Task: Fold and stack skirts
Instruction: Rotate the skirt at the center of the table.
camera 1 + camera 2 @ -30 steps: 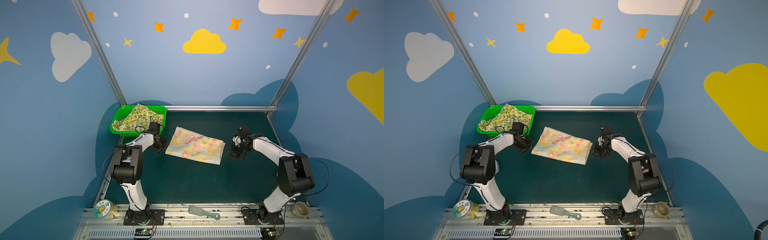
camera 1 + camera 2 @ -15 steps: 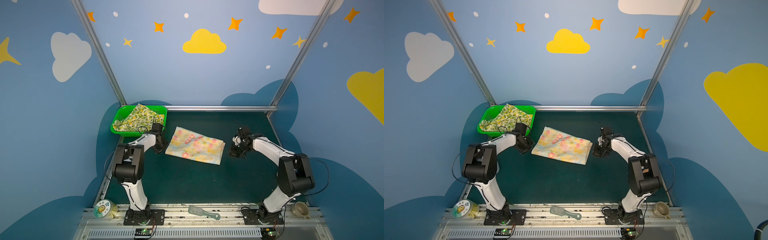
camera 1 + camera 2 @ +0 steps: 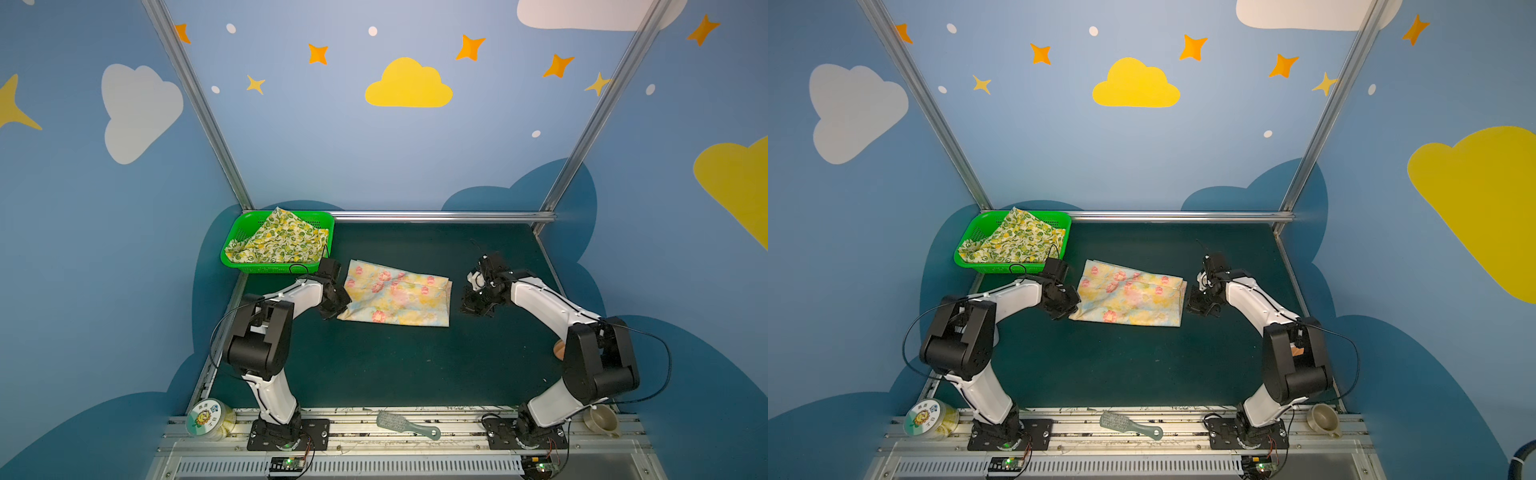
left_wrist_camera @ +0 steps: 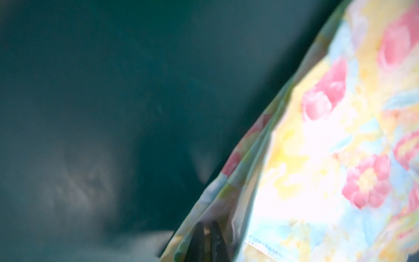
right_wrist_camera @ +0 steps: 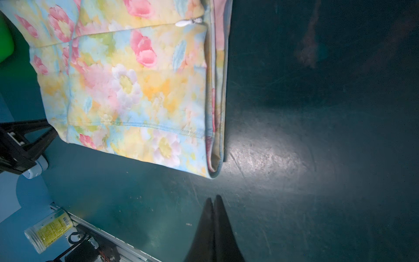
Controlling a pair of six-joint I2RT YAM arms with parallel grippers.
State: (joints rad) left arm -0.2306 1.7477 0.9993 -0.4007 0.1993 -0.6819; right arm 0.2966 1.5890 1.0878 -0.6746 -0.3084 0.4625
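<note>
The left jaws stood almost together in the left wrist view with a sliver of cloth between them. I took them to be pinched on the layered edge of the floral skirt (image 4: 317, 158), though that view was blurred and I would not swear to it. The right jaws were pressed together on nothing. They hung over bare desk (image 5: 317, 158), just beside the skirt's folded edge on the right arm's side and clear of it.

The floral skirt lay flat near the middle of the desk as a rough rectangle. Several layers showed along that folded edge, and its white zip pull (image 5: 189, 22) lay on top. In both top views the left jaws met the skirt at its near left corner.

The lemon-print skirt (image 3: 278, 241) sat rumpled and unfolded in the green mesh basket (image 3: 232, 262) at the desk's far left corner, one point of it poking up over the basket's back rim.

To my eye the job was about half done. One skirt was folded, perhaps being squared up or given a last fold. The other had not yet been taken out, folded or stacked.
</note>
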